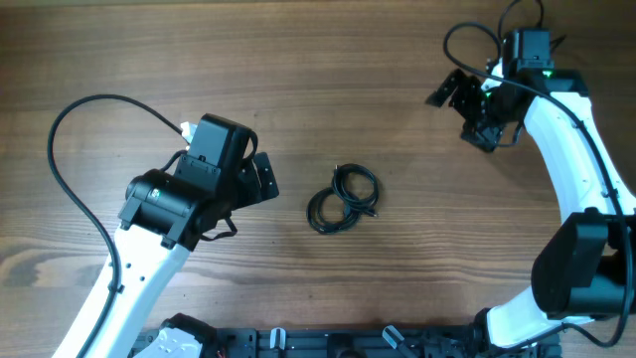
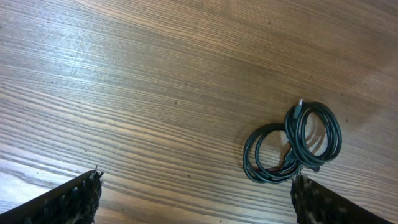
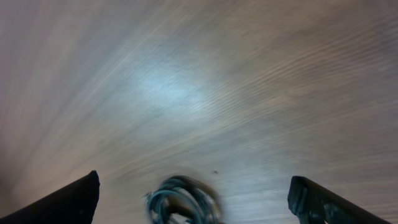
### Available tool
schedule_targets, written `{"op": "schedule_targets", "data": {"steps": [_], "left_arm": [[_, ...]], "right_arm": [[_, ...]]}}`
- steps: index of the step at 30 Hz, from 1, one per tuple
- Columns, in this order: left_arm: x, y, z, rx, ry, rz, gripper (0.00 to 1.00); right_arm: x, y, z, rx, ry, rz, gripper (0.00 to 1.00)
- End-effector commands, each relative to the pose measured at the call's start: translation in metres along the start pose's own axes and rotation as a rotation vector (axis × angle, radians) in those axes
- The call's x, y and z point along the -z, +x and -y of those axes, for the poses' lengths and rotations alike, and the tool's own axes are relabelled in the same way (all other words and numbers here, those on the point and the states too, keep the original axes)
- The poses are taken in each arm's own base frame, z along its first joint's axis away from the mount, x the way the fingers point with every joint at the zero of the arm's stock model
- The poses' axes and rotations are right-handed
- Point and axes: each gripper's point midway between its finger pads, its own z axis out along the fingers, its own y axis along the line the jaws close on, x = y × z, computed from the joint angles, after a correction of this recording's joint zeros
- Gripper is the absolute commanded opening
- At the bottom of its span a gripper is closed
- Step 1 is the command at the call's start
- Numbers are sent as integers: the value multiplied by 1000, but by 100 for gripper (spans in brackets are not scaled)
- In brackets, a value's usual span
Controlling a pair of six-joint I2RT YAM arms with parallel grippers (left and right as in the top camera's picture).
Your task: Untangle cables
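The cables (image 1: 343, 198) lie as a small bundle of two overlapping black coils on the wooden table, near its middle. My left gripper (image 1: 260, 179) is open and empty, just left of the bundle. In the left wrist view the cables (image 2: 292, 144) lie ahead and to the right, close to the right fingertip, and the gripper (image 2: 196, 196) is wide open. My right gripper (image 1: 465, 101) is up at the far right, well away from the bundle. In the blurred right wrist view it (image 3: 194, 196) is open, with the cables (image 3: 183, 200) low between the fingers.
Thick black arm cables loop over the table at the left (image 1: 75, 169) and at the top right (image 1: 472, 38). A black rail (image 1: 328, 343) runs along the front edge between the arm bases.
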Motion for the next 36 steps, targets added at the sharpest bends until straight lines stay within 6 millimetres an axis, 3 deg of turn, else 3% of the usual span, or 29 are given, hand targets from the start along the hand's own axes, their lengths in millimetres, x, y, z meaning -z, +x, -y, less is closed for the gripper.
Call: {"op": "schedule_targets", "data": {"steps": [1,4,8,11,16,19,21,26,28,31,33,36], "left_arm": [[0,-3,-3,-3,-12,10,100],[0,-3,-3,-3,-12,10,100],[0,-3,-3,-3,-12,10,100],[0,-3,-3,-3,-12,10,100],[0,-3,-3,-3,-12,10,100],[0,-3,-3,-3,-12,10,100],[0,-3,-3,-3,-12,10,100],[0,-3,-3,-3,-12,10,100],[0,-3,-3,-3,-12,10,100],[0,-3,-3,-3,-12,10,100],[0,-3,-3,-3,-12,10,100],[0,-3,-3,-3,-12,10,100]], "right_arm": [[5,-22,52,-110,284,161,100],[4,-38,86,-129,424,218,100],[5,-60,134,-256,471,219,100],[24,-87,178,-318,476,266,100],[47,-119,223,-386,462,364,100],[38,-129,233,-383,461,376,100],[22,-139,233,-316,435,361,100],[3,-153,232,-290,409,332,96],[-8,-157,235,-295,404,320,58],[-16,-163,238,-294,399,334,54],[-19,-167,238,-291,395,346,41],[-27,-169,242,-292,395,343,36]]}}
